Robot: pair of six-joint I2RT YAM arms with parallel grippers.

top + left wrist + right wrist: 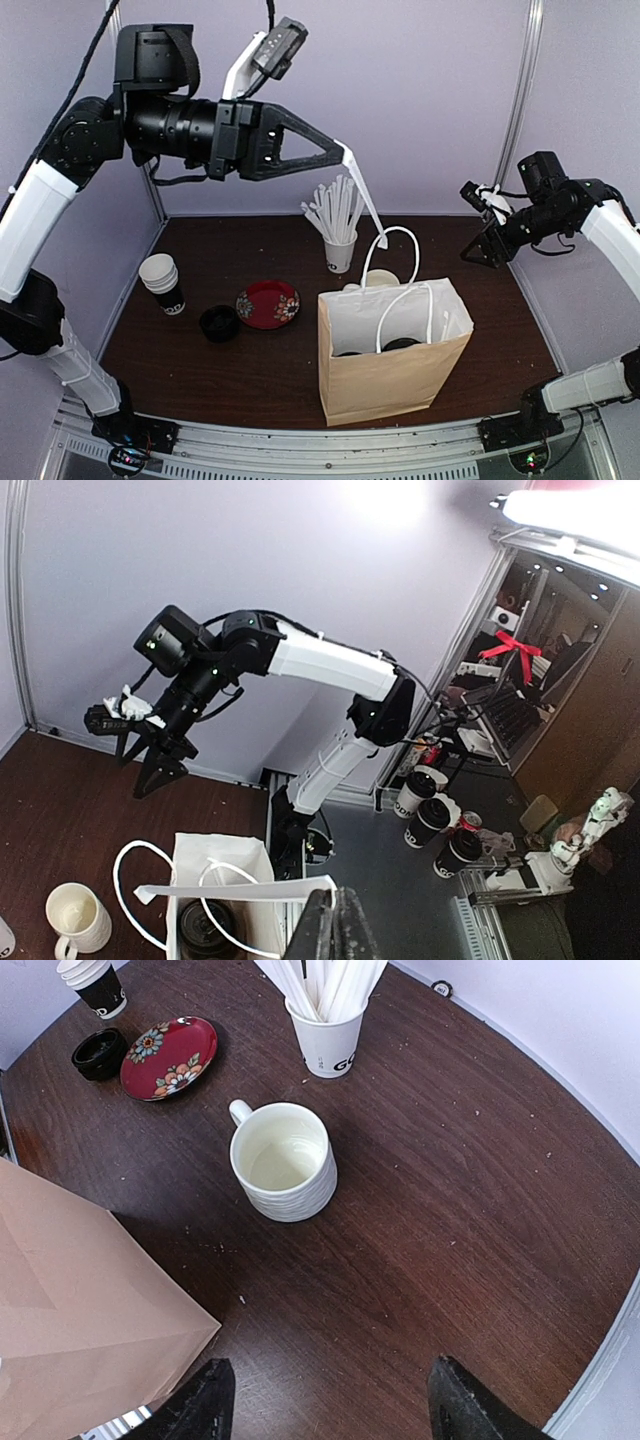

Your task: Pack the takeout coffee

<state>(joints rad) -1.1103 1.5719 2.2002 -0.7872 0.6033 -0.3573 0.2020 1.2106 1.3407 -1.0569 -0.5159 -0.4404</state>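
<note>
A brown paper bag (395,375) with a white inside stands near the table's front. Two black-lidded takeout coffee cups (400,343) sit inside it; only their lids show. One lid (208,930) also shows in the left wrist view. My left gripper (345,153) is raised high above the table and is shut on a white paper-wrapped straw (368,200), holding it over the bag. My right gripper (478,248) hovers open and empty at the right; in the right wrist view (330,1415) its jaws stand wide apart over bare table.
A cream ribbed mug (283,1160) stands behind the bag. A white cup of straws (340,250) is at the back. A red plate (268,303), a loose black lid (219,322) and a stack of unlidded cups (163,283) are at the left.
</note>
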